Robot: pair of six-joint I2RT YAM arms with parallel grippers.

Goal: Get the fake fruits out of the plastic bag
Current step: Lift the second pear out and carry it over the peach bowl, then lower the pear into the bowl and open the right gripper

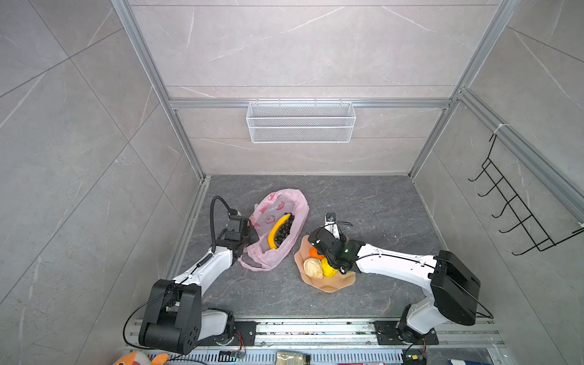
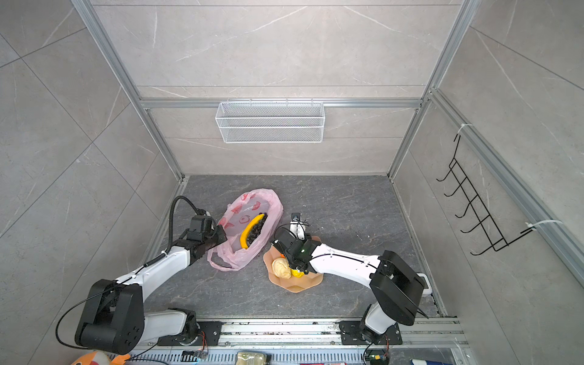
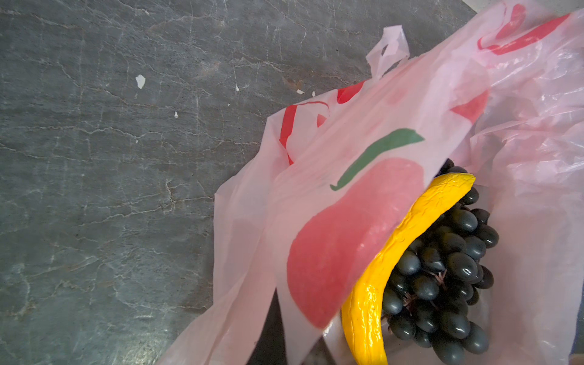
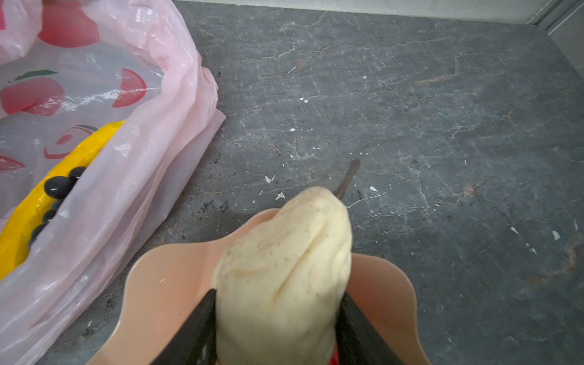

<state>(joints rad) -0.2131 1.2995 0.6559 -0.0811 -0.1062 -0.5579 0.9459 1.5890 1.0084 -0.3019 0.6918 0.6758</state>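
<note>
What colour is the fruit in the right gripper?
Pale beige pear with tiny brown speckles and a dark brown stem, clearest in the right wrist view.

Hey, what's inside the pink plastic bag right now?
A yellow banana and a dark grape bunch lie together in the pink bag. Whatever sits beneath them or under the bag's folds is covered, so I cannot tell.

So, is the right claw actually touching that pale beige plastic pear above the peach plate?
Touching. In the right wrist view, black fingers of the right gripper press against both sides of the pale beige plastic pear.
</note>
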